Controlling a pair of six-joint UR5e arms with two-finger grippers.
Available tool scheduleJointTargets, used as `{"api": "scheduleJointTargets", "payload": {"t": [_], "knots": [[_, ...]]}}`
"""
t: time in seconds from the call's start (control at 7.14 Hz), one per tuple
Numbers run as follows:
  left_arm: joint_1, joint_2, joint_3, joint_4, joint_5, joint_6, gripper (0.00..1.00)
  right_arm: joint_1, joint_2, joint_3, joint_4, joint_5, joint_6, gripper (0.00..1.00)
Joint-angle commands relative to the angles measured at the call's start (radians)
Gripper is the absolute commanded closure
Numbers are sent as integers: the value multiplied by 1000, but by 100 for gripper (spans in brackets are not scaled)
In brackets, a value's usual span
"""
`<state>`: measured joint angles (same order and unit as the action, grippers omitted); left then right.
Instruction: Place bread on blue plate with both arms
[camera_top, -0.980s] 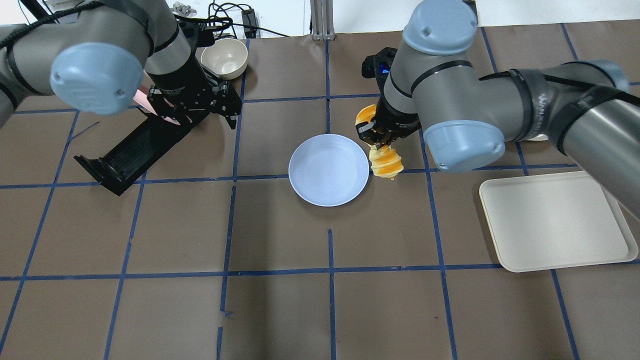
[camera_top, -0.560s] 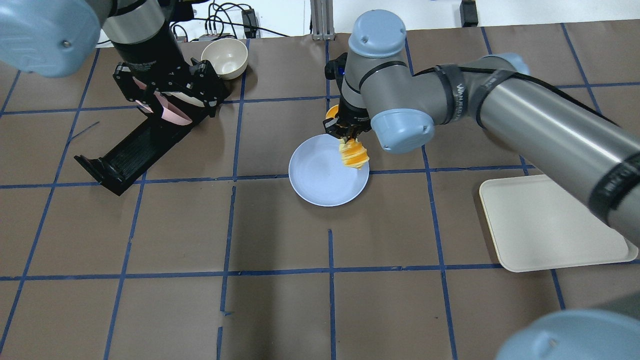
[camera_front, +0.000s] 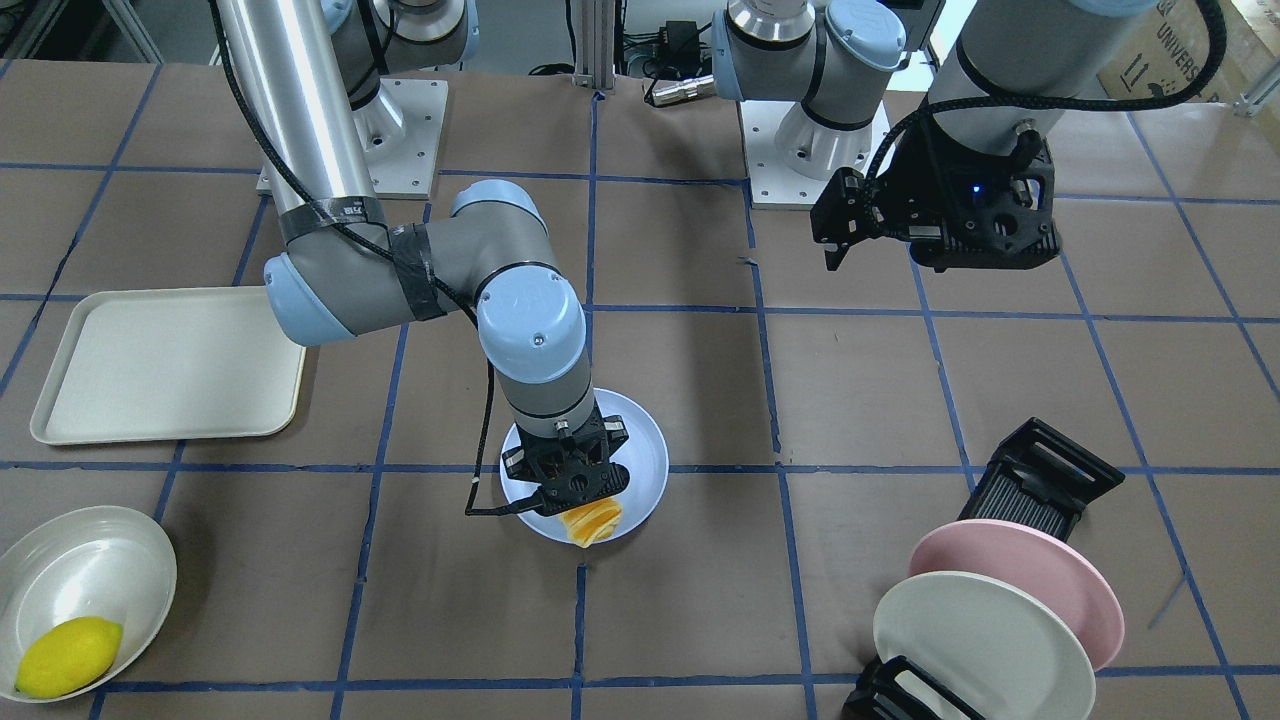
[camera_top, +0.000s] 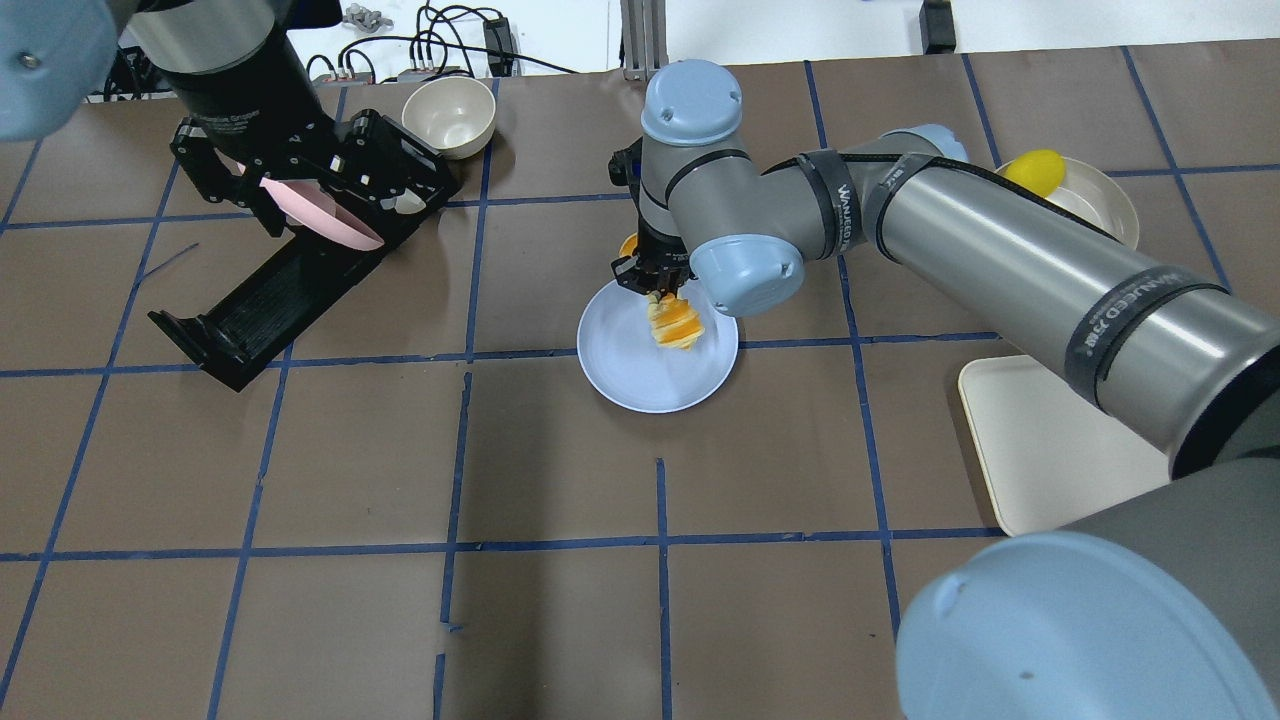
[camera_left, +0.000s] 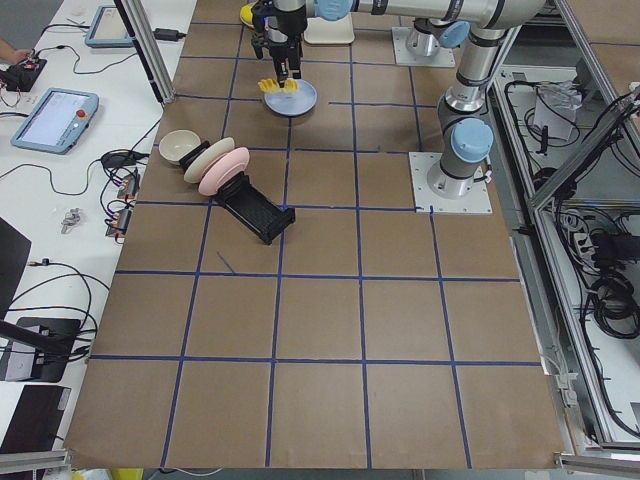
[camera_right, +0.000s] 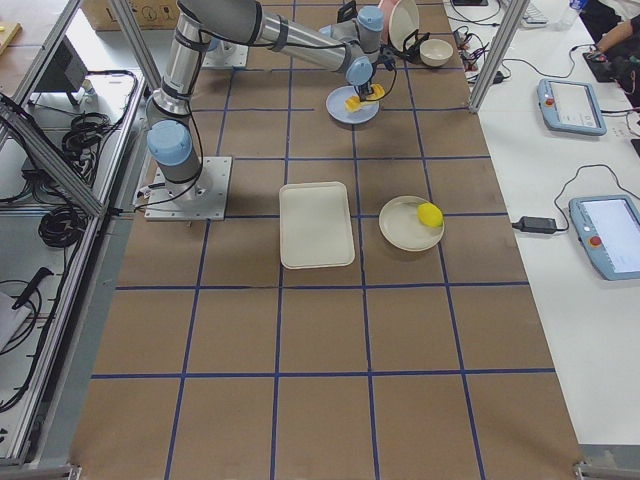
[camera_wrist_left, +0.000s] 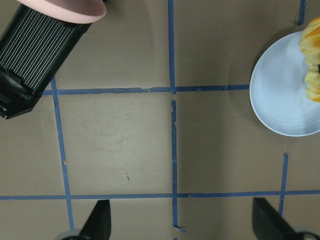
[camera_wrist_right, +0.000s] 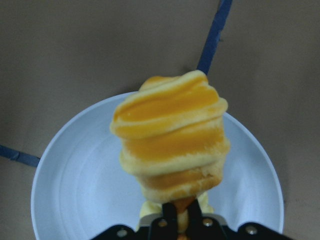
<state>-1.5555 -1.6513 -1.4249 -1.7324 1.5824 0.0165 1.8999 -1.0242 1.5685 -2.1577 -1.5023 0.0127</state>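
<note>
1. Because the right jaws are clenched on the middle of the bread (camera_wrist_right: 170, 145), the rest of it juts out beyond their tips, ridges stacked, hanging free.
2. Directly beneath sits the blue plate (camera_wrist_right: 75, 185), so this hold looks meant for lowering the bread inside the rim. Whether it touches yet, I cannot tell.
3. Left jaws stand spread and empty above bare tabletop (camera_wrist_left: 115, 140), well apart from the plate.

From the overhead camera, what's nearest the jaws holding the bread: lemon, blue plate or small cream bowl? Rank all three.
1. Blue plate: directly beneath the right gripper.
2. Small cream bowl: back left.
3. Lemon: far off to the right.
</note>
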Motion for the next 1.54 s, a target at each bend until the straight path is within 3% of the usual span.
{"api": "scheduleJointTargets", "payload": {"t": [0.0, 0.14, 0.28, 0.84, 0.98, 1.12, 1.4], "knots": [[3, 13, -5, -1, -1, -7, 0, 2, -2, 2, 64, -3, 0, 94], [5, 12, -5, 1, -1, -6, 0, 2, 1, -2, 94, -3, -3, 57], [5, 8, -5, 4, -2, -6, 0, 2, 1, -2, 99, 8, -11, 1], [6, 5, 0, 5, -4, -1, 0, 4, -7, -10, 105, 5, -10, 0], [6, 5, -3, 5, -4, -3, 0, -1, -38, -37, 152, -4, -13, 0], [6, 5, -2, 5, -5, -1, 0, -18, -83, -89, 238, -56, -20, 0], [6, 4, -2, 5, -5, -3, 0, -30, -132, -122, 243, -295, -22, 0]]}}
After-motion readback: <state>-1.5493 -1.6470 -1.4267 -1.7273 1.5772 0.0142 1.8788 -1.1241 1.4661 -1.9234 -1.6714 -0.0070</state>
